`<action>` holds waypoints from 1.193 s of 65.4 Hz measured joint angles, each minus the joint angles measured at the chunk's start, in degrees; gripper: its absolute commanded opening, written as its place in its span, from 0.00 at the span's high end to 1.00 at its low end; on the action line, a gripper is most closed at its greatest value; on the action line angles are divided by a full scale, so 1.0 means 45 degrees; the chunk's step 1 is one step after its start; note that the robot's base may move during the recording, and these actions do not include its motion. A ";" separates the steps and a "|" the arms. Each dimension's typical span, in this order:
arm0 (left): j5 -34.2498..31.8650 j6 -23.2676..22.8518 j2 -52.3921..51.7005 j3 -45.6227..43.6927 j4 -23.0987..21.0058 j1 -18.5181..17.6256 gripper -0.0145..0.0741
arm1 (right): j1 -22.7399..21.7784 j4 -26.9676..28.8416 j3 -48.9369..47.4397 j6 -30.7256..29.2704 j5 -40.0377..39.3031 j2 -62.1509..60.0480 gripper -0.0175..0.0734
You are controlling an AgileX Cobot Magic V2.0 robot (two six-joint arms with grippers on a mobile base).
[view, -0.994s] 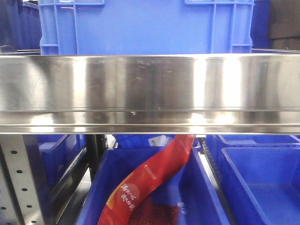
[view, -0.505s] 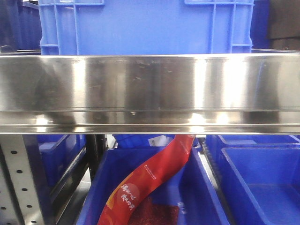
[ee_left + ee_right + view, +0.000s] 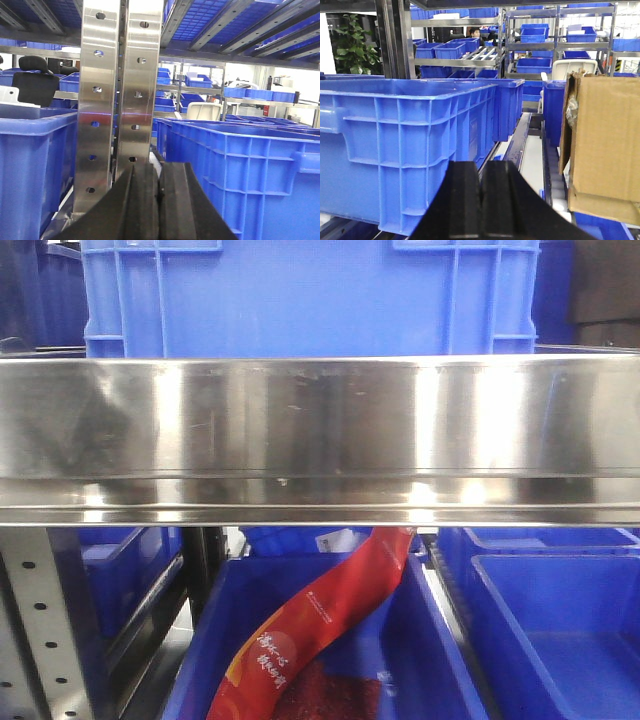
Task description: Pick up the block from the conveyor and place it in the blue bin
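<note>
Still no change in front view; left fingers (image 3: pixel 159 200) closed, right fingers (image 3: pixel 481 210) closed, both empty.

We see a shiny silver rail (image 3: pixel 320 430) streaked with white glare and dark reflections; above it sits a bright blue bin (image 3: pixel 310 300); below, a deeper blue crate (image 3: pixel 420 640) holds a red pouch (image 3: pixel 320 630) shading to orange at its lower end, printed with white characters; the left post (image 3: pixel 120 85) is brushed silver with dark holes; our left gripper (image 3: pixel 159 200) is matte black, as is our right gripper (image 3: pixel 481 205); beside it stand a blue tub (image 3: pixel 405 145) and a plain tan carton (image 3: pixel 605 140); a green plant (image 3: pixel 357 45) shows far left.
</note>
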 measured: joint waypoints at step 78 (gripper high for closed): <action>0.0000 0.0000 0.0000 0.0026 0.0000 0.0000 0.96 | -0.2831 -0.1660 0.4101 0.0691 0.1145 -0.4960 0.99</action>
